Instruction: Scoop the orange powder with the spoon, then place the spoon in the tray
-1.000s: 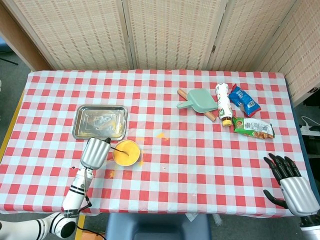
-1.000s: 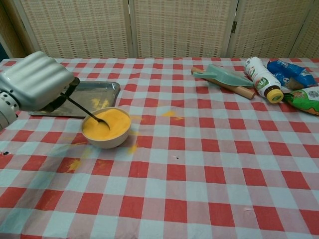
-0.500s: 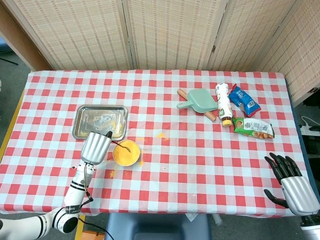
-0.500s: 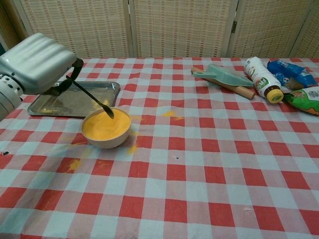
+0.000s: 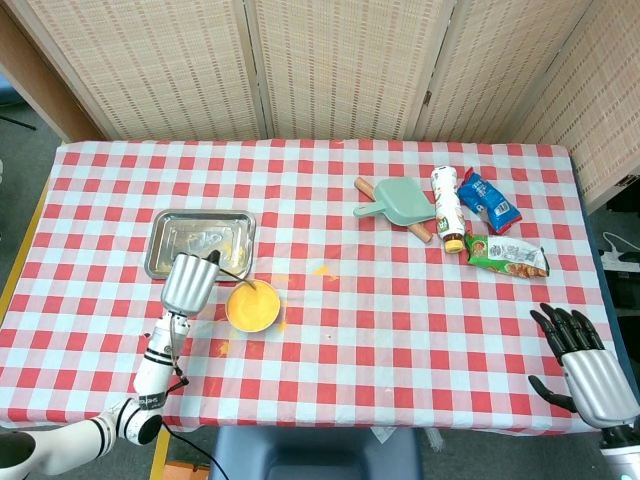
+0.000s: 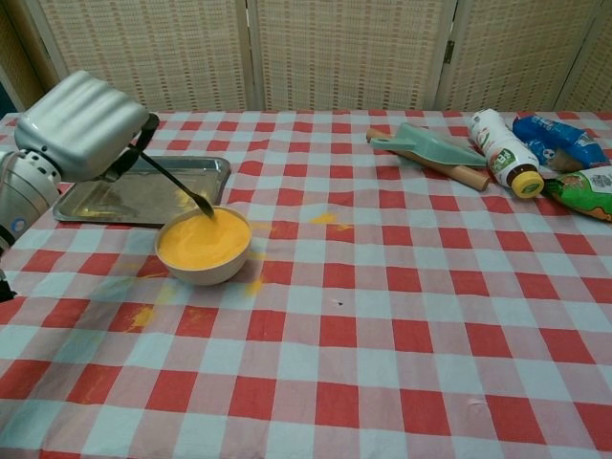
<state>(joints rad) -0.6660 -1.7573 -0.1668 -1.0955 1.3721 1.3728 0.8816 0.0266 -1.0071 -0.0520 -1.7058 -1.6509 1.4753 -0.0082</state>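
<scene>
The left robot hand (image 6: 81, 124) is gripping the spoon (image 6: 177, 185) by the upper end of its handle, and over the last second it has been lifting it: a second ago the spoon's bowl was sitting down in the orange powder (image 6: 204, 240), half a second ago it was just clear of the surface, and now it is hanging over the far rim of the bowl (image 6: 203, 271), on the side facing the tray (image 6: 212, 168). Even so, the scooping is still going on and the carry toward the tray has not begun — whether the spoon is actually holding powder is too small to tell in either view.

The spoon's long axis is running on a slant, handle end up and to the left inside the robot hand, bowl end pointing down and to the right toward the powder. In the head view the spoon (image 5: 232, 273) is showing as a thin dark line between the hand (image 5: 189, 283) and the bowl (image 5: 252, 305).

The tray is lying on the bench (image 6: 382, 316) just behind the bowl, so any move there looks short.

The right robot hand (image 5: 582, 362) is waiting at the near right edge of the bench, fingers spread and holding nothing — well apart from the work.
</scene>
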